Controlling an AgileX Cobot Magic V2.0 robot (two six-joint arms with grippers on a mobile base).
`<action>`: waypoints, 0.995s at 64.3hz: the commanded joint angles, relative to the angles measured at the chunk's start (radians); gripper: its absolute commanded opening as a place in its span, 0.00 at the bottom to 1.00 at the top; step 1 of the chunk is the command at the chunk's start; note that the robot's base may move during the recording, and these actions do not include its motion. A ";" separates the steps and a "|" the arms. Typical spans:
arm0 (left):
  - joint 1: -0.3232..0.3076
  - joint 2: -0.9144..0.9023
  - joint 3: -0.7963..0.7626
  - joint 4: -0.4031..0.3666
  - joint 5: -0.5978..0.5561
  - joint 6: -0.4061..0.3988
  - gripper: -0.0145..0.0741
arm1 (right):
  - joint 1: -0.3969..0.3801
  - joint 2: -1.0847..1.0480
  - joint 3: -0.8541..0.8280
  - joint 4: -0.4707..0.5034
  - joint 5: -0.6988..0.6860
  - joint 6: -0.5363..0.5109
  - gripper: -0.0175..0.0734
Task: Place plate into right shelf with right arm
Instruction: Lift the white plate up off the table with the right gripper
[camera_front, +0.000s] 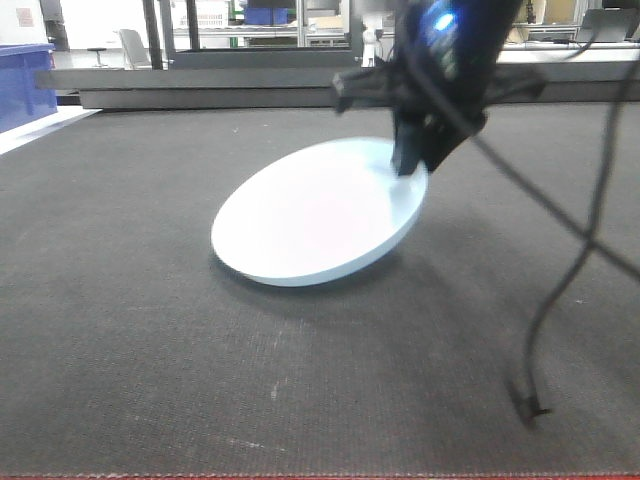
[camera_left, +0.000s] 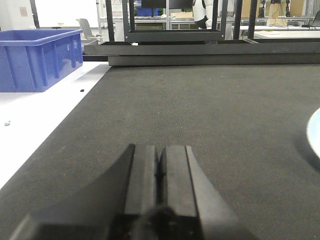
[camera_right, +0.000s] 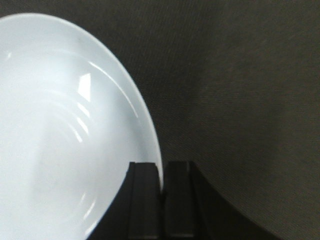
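The white plate (camera_front: 310, 215) sits tilted on the dark mat, its near-left edge down and its far-right edge raised. My right gripper (camera_front: 412, 165) comes down from above and is shut on that raised rim. In the right wrist view the plate (camera_right: 60, 125) fills the left side, and its rim runs between the two dark fingers of the right gripper (camera_right: 161, 170). My left gripper (camera_left: 160, 155) hovers low over the mat, shut with nothing in it. A sliver of the plate (camera_left: 316, 135) shows at the right edge of that view. The right shelf is out of view.
A blue crate (camera_left: 35, 57) stands on the white floor strip at the far left. A low dark frame (camera_left: 200, 50) runs along the far edge of the mat. A black cable (camera_front: 560, 290) hangs from the right arm down to the mat at the right.
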 joint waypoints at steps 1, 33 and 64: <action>0.001 -0.011 0.009 -0.002 -0.089 -0.002 0.11 | -0.002 -0.153 0.065 -0.043 -0.103 -0.009 0.25; 0.001 -0.011 0.009 -0.002 -0.089 -0.002 0.11 | -0.001 -0.776 0.580 -0.128 -0.325 -0.009 0.25; 0.001 -0.011 0.009 -0.002 -0.089 -0.002 0.11 | 0.001 -1.259 0.667 -0.243 -0.408 -0.012 0.25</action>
